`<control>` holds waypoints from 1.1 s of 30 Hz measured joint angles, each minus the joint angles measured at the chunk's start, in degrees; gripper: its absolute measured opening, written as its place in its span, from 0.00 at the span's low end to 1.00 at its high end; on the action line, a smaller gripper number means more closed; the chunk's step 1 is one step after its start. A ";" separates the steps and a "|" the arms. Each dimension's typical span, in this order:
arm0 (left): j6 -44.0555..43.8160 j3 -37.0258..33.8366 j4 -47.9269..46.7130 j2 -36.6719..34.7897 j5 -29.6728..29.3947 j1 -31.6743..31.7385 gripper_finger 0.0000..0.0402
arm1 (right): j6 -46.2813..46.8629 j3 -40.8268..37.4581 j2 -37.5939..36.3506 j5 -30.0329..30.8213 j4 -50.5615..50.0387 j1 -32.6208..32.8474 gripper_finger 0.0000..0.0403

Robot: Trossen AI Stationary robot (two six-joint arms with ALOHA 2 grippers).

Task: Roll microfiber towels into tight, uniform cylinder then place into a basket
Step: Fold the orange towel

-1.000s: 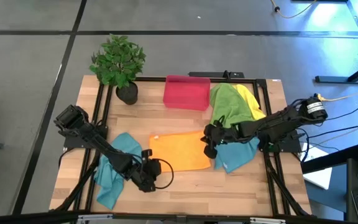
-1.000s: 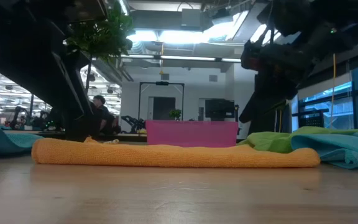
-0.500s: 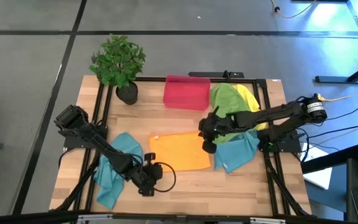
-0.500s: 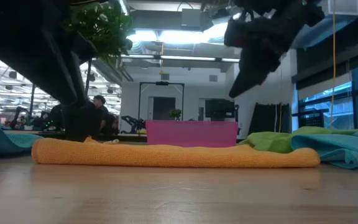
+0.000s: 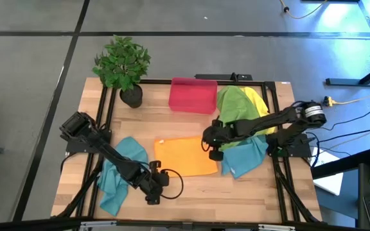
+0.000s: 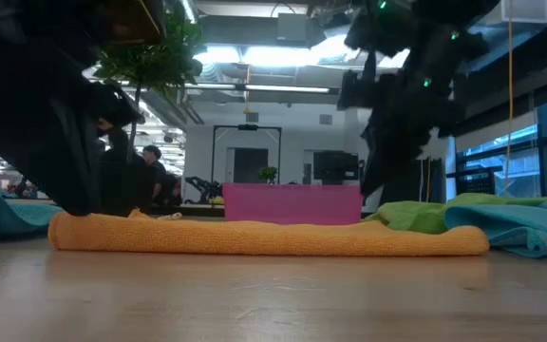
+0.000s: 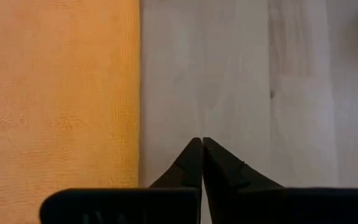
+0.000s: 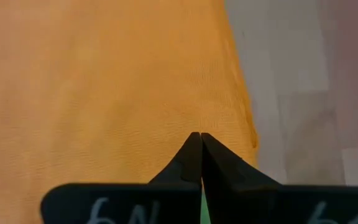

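Orange towel (image 5: 186,156) lies flat between left gripper (image 5: 160,181) and right gripper (image 5: 209,142).

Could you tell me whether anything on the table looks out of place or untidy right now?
Somewhat: the green towel and yellow towel lie crumpled in a heap beside the basket, overlapping a teal towel. The orange towel lies flat, unrolled.

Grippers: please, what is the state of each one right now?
Left gripper: closed, holding nothing, over bare wood beside the orange towel.
Right gripper: closed, holding nothing, above the orange towel.
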 joint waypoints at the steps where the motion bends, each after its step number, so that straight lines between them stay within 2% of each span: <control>1: -0.07 0.00 -0.08 0.19 0.38 0.22 0.01 | -0.15 0.21 0.88 0.00 -0.17 0.00 0.01; 5: -0.08 0.00 -0.99 0.30 0.87 0.83 0.00 | -0.32 0.58 3.58 0.21 -0.74 0.00 0.00; 13: -0.99 0.00 -12.19 0.30 -0.74 3.54 0.00 | 3.56 0.63 4.83 0.43 -6.27 0.70 0.00; 19: 0.39 0.00 -17.21 0.28 -3.28 6.83 0.01 | 9.14 0.63 4.63 0.12 -11.39 4.86 0.00; 25: 1.88 0.00 -20.77 0.28 -5.30 10.70 0.01 | 14.67 0.63 4.63 -2.98 -11.52 10.08 0.01; 31: 4.60 0.00 -24.00 0.28 -5.17 13.17 0.00 | 16.85 0.63 4.59 -2.99 -11.91 13.92 0.01; 33: 4.42 0.00 -24.90 0.27 -3.13 13.67 0.00 | 16.66 0.63 4.59 -2.95 -12.59 14.32 0.01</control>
